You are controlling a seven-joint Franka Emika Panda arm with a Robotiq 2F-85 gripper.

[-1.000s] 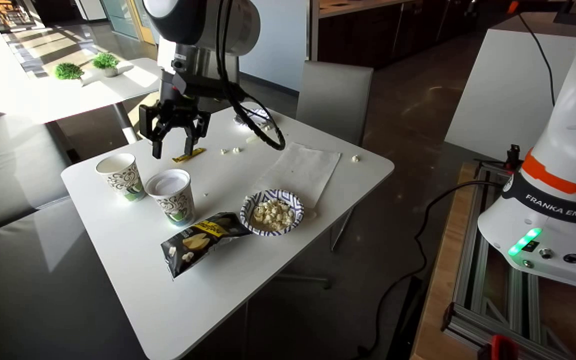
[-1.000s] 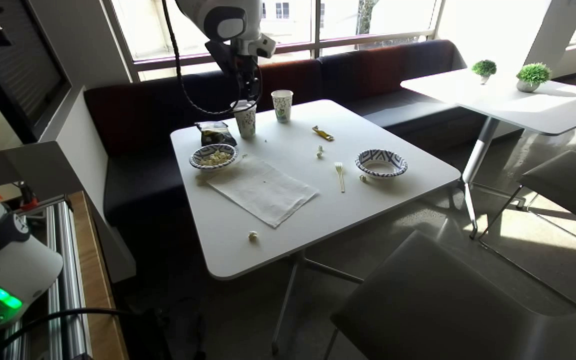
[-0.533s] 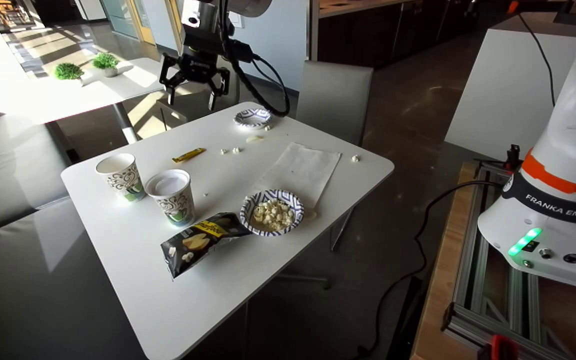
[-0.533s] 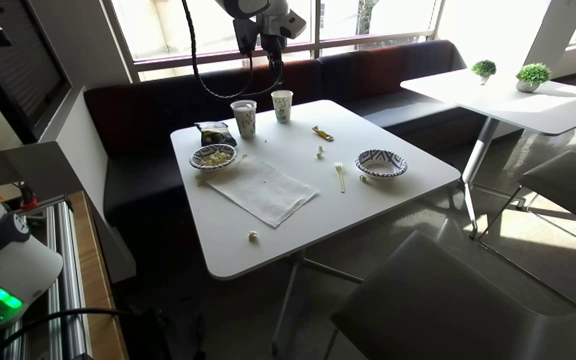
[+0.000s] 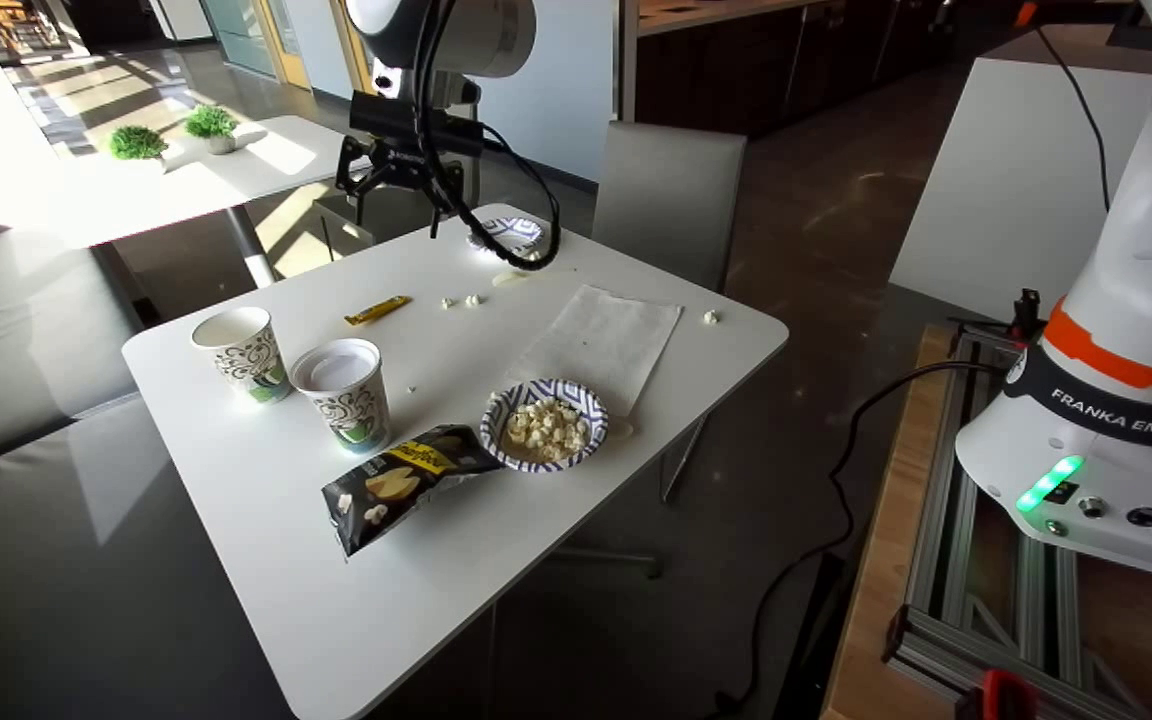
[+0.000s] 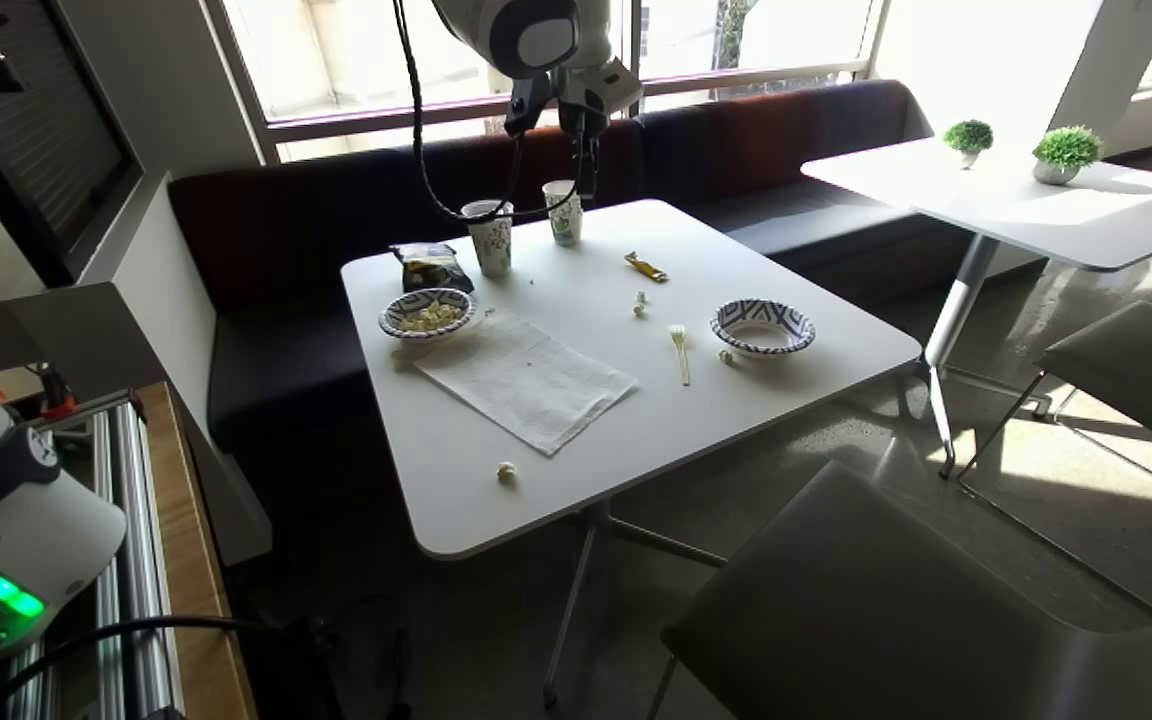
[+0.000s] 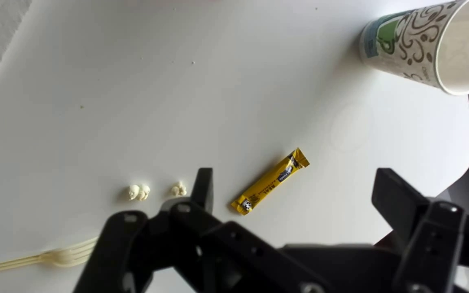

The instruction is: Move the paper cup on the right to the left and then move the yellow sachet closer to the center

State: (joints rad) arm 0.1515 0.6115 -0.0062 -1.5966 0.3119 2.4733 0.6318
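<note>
Two near-identical white paper cups with a greenish print stand upright side by side near the table's edge in both exterior views: a cup (image 5: 254, 365) (image 6: 564, 215) and a cup (image 5: 354, 412) (image 6: 492, 247) closer to the snack packet. The wrist view shows one cup (image 7: 405, 44) at its upper right. The yellow sachet (image 5: 377, 310) (image 6: 646, 267) lies flat on the table apart from the cups. In the wrist view the sachet (image 7: 270, 182) shows between the fingertips, lying slanted. My gripper (image 7: 294, 179) (image 5: 396, 222) is open, holds nothing and hovers well above the table.
A black-and-yellow snack packet (image 5: 401, 487) touches or nearly touches a patterned bowl of popcorn (image 5: 593, 425). A napkin (image 6: 526, 385), a fork (image 6: 680, 355), another patterned bowl (image 6: 761, 338) and loose popcorn (image 6: 505, 472) lie on the table (image 6: 556, 300). A cable loops beside the gripper.
My gripper has moved away from above the cups, rising first, then lowering slightly and turning. It stays open. The cups and the sachet have not moved.
</note>
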